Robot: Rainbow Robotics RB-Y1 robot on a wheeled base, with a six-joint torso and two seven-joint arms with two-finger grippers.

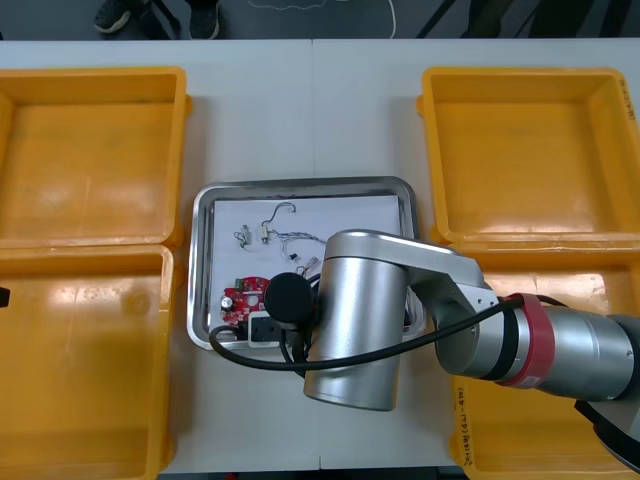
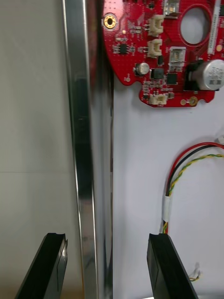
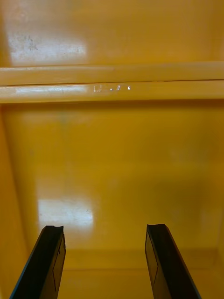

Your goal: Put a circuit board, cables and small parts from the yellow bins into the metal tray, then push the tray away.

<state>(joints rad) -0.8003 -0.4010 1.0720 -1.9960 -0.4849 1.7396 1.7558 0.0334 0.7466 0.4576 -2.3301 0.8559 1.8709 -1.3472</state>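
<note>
Top-down photo of a light table (image 1: 300, 90) w/ four yellow bins (image 1: 90, 160), two per side, all looking bare inside. Btwn them sits the metal tray (image 1: 300, 184), white-lined. It holds a round red circuit board (image 1: 240, 298) at its near-left corner, thin cables (image 1: 290, 240) mid-tray & small metal parts (image 1: 250, 236) toward the far side.

Loading looks done, judging by the bare bins & the filled tray. What's left is the push away.

The right arm (image 1: 360, 320) reaches across from the robot's right & covers the tray's near-right part. Wrist close-up: the right pincer (image 2: 106, 243) is spread wide & grips nothing. It straddles the shiny tray rim (image 2: 86, 140), prob. the near one, w/ one finger over bare table & the other over the white lining. Ahead of the fingers lies the circuit board (image 2: 158, 51).

The left pincer (image 3: 105, 231) is also wide & holds nothing. It hangs idle over a bare bin floor (image 3: 112, 154).

In the way: a red and yellow cable (image 2: 186, 168) lies just beside the inner finger & could snag. The bins flank the tray closely on both sides. The table beyond its far rim looks free, so a straight push seems possible.
</note>
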